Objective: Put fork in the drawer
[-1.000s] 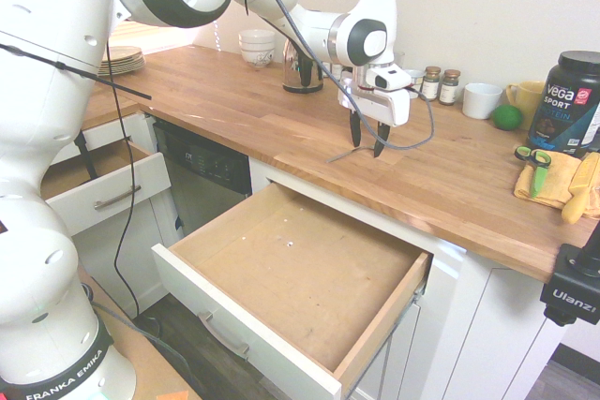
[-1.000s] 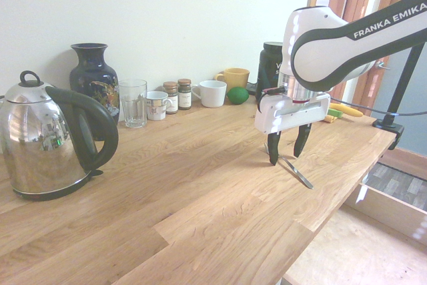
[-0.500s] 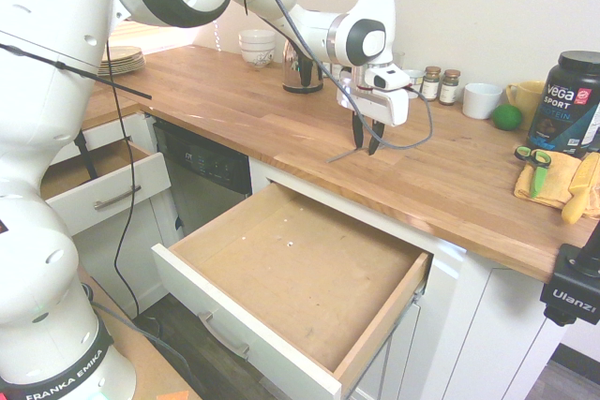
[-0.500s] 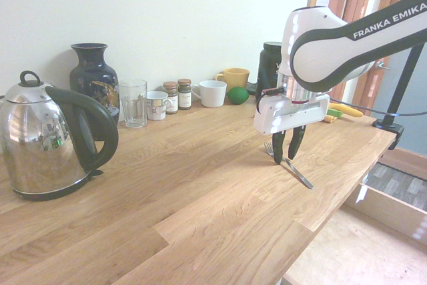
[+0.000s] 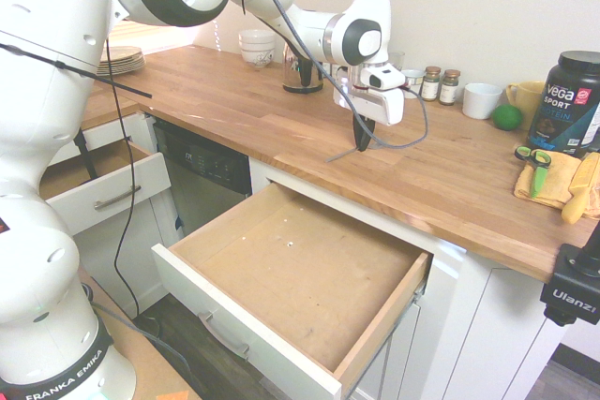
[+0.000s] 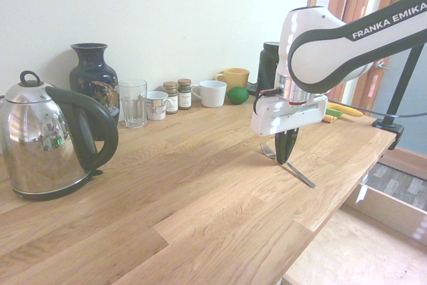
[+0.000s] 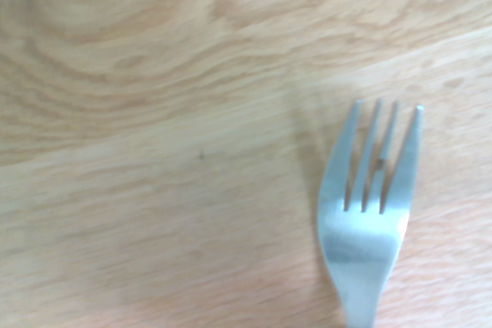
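Observation:
The fork (image 6: pixel 298 173) is a thin silver one on the wooden counter near its front edge, tines (image 6: pixel 267 149) pointing toward the back wall. My gripper (image 6: pixel 285 157) stands upright over it with its fingers closed together on the fork's neck. In the first exterior view the gripper (image 5: pixel 361 142) sits just behind the open drawer (image 5: pixel 281 259), and the fork (image 5: pixel 341 154) shows as a thin line running left from it. The wrist view shows the fork's (image 7: pixel 369 220) tines close above the wood grain. The wide drawer is pulled far out, its pale wood bottom bare.
A smaller white drawer (image 5: pixel 103 196) stands open at the left. A kettle (image 6: pixel 47 145), vase (image 6: pixel 93 78), glass (image 6: pixel 133 101), spice jars (image 6: pixel 177 95) and mugs (image 6: pixel 213 93) line the back. Green-handled scissors (image 5: pixel 534 158) lie on a yellow cloth at the right, by a black tub (image 5: pixel 567 100).
The fingers, wide apart either side of the fork a second ago, have closed in onto it. The arm has hardly moved.

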`<action>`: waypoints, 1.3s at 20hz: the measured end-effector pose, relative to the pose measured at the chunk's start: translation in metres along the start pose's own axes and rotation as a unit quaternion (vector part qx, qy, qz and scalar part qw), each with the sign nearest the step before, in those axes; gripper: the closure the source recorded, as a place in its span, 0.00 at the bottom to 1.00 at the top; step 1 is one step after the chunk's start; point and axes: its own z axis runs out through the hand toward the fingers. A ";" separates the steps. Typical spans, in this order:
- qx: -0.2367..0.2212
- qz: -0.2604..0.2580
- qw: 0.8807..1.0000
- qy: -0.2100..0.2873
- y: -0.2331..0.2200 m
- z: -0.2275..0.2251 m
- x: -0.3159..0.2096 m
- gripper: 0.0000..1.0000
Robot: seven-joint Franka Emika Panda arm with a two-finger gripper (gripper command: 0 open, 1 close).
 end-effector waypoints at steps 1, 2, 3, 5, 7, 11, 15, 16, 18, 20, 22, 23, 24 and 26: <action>0.000 0.000 1.000 0.000 0.000 0.000 0.000 1.00; 0.000 0.000 1.000 0.000 0.000 0.000 -0.001 1.00; 0.001 0.000 1.000 0.000 0.000 0.000 -0.001 1.00; 0.001 0.000 1.000 0.000 0.000 0.000 -0.002 1.00; 0.001 0.001 1.000 0.000 0.000 0.000 -0.003 1.00; 0.001 0.000 1.000 0.000 -0.001 -0.001 -0.004 1.00; 0.002 -0.001 1.000 0.001 -0.001 -0.003 -0.005 1.00; 0.004 -0.001 1.000 0.002 -0.001 -0.005 -0.005 1.00; 0.008 -0.001 1.000 0.004 -0.001 -0.013 -0.004 1.00; 0.015 -0.001 1.000 0.008 -0.001 -0.025 -0.004 1.00; 0.020 -0.001 1.000 0.011 0.001 -0.036 -0.003 1.00; 0.022 -0.001 1.000 0.012 0.002 -0.042 -0.004 1.00; 0.024 -0.001 1.000 0.013 0.003 -0.046 -0.004 1.00; 0.025 -0.005 1.000 0.014 0.006 -0.052 -0.005 1.00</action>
